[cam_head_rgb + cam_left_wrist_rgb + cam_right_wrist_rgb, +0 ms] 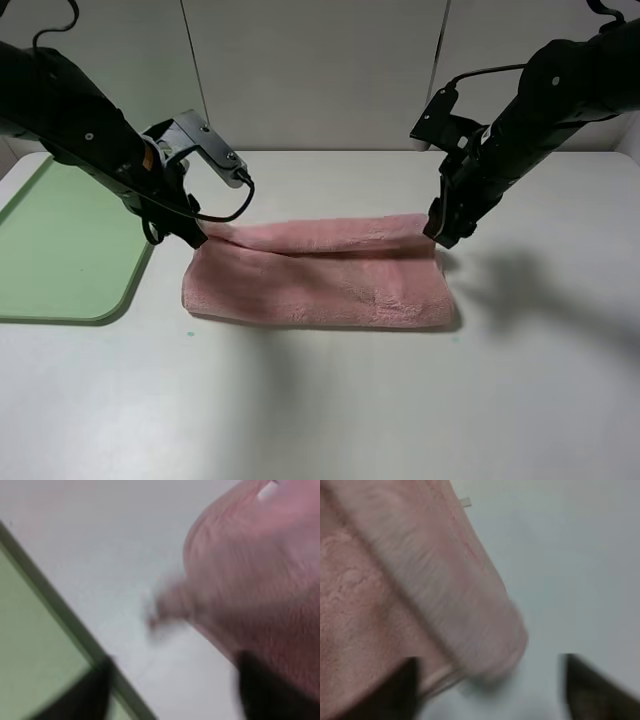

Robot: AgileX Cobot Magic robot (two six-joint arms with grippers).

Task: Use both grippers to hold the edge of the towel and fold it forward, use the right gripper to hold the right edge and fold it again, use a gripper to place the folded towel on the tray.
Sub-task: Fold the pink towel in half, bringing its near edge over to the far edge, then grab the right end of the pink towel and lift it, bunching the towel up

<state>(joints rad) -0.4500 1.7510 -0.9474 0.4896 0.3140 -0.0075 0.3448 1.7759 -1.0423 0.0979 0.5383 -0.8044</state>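
Pink towel (320,275) lies mid-surface (330,420) as a long doubled strip, so the first fold looks done. Its left end sits just beside the green tray (60,260), not on it. Raised above the table at the strip's far left corner is the left hand (200,238), and at the far right corner the right hand (440,235). Can't tell whether they touch the cloth or sit just off it.

Wrist views are blurred, but each shows two dark fingers spread wide. The left fingers (92,695) have the towel corner loose ahead of them. The right fingers (600,685) have the rolled cloth lying between them, not pinched. Both hands read as released, holding nothing.

Step in hand, my read: let go and clear the cloth.
- Lift straight up off the corners with no sideways drag. Fluffy pile can snag a finger and pull the top layer open.
- Far side looks puffed rather than flat, so check the layers line up before moving on.
- Left hand should back off toward the tray side.
- Right hand then needs the right edge (445,290), both layers pinched together, for the second fold.
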